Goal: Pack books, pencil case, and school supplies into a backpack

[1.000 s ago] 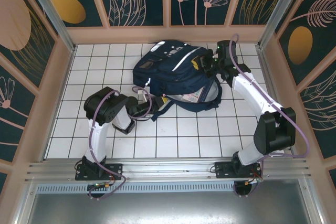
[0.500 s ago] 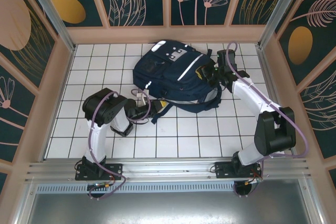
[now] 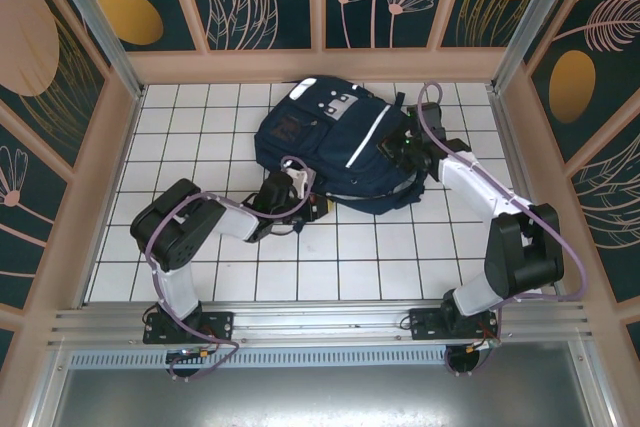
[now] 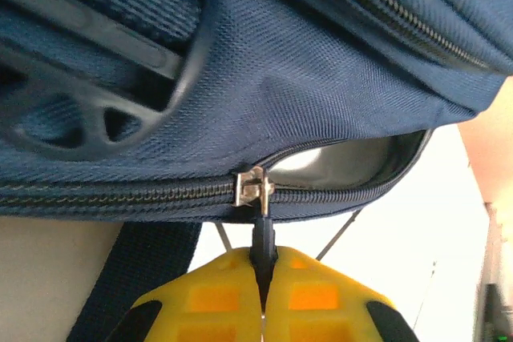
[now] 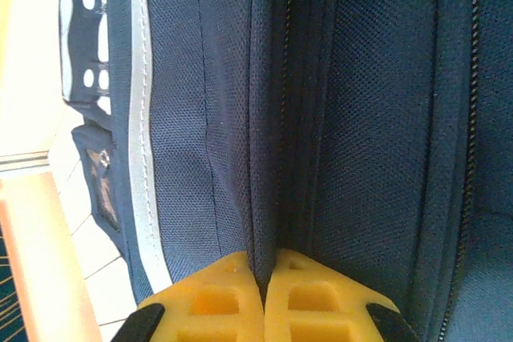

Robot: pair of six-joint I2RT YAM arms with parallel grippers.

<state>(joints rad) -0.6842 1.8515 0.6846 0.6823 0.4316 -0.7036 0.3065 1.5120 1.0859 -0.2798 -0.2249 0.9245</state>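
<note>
At the back of the white-tiled bench [image 3: 380, 247], we had the navy backpack [image 3: 335, 142] lying flat, striped side up. Our right gripper [image 5: 263, 278] was clamped on a fold of fabric on the bag's right side. Our left gripper [image 4: 262, 282] was at the near edge, pinched shut on the dark zipper pull [image 4: 262, 238], with a gap showing beside the silver slider [image 4: 252, 188].

Navy backpack [image 3: 320, 142], white stripes [image 3: 368, 137], seemingly grey patch [image 3: 338, 103]; yellow fingers [image 4: 208, 298]; white-tiled table [image 3: 180, 147].
</note>
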